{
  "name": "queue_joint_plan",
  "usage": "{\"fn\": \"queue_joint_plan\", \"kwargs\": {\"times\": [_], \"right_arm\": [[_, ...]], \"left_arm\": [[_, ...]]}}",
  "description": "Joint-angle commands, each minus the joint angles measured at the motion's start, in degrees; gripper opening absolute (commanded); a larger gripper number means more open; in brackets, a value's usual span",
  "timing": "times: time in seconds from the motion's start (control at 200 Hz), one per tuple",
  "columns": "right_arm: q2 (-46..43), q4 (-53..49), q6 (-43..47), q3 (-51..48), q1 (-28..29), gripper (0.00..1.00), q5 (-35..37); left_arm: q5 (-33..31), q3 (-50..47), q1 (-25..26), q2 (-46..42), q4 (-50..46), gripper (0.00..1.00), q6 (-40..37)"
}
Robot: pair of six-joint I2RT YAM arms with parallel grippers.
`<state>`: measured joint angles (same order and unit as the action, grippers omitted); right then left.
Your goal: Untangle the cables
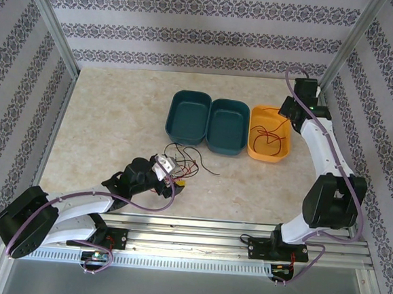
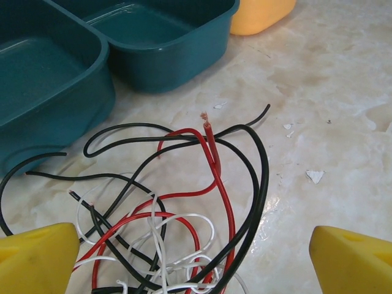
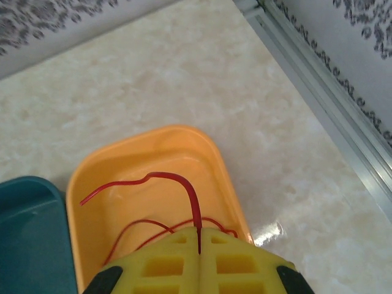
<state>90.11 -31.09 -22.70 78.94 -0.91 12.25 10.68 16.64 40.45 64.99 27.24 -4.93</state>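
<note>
The right claw (image 3: 199,245) pinched a red cable (image 3: 184,184) over the orange bin (image 3: 141,131). The left claw (image 2: 195,260) hung open above the tangle (image 2: 184,202); it should grab one strand next.

The surface (image 2: 343,92) looks like glossy, marble-patterned laminate. The teal bins (image 2: 153,67) and orange bin (image 3: 202,159) are smooth, shiny plastic. The cables (image 2: 214,156) have sleek insulation. The rail (image 3: 318,104) is brushed metal.

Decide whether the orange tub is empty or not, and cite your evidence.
Not empty: a red cable curls inside the orange tub, its end pinched in the shut right hand.
</note>
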Motion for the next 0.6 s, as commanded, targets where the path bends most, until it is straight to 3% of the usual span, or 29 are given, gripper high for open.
{"fn": "queue_joint_plan", "kwargs": {"times": [0.0,0.31,0.595], "right_arm": [[1.1,-2.0,-1.2,-2.2,0.0,0.0,0.2],[3.9,1.7,-1.7,-8.3,0.1,0.0,-4.8],[8.6,2.7,-1.6,-8.3,0.8,0.0,-5.6]], "left_arm": [[-1.9,1.5,0.6,-2.1,0.4,0.99,1.7],[-6.2,1.8,0.6,-9.3,-1.1,0.99,3.6],[-11.2,3.9,0.5,-13.8,-8.3,0.99,4.8]]}}
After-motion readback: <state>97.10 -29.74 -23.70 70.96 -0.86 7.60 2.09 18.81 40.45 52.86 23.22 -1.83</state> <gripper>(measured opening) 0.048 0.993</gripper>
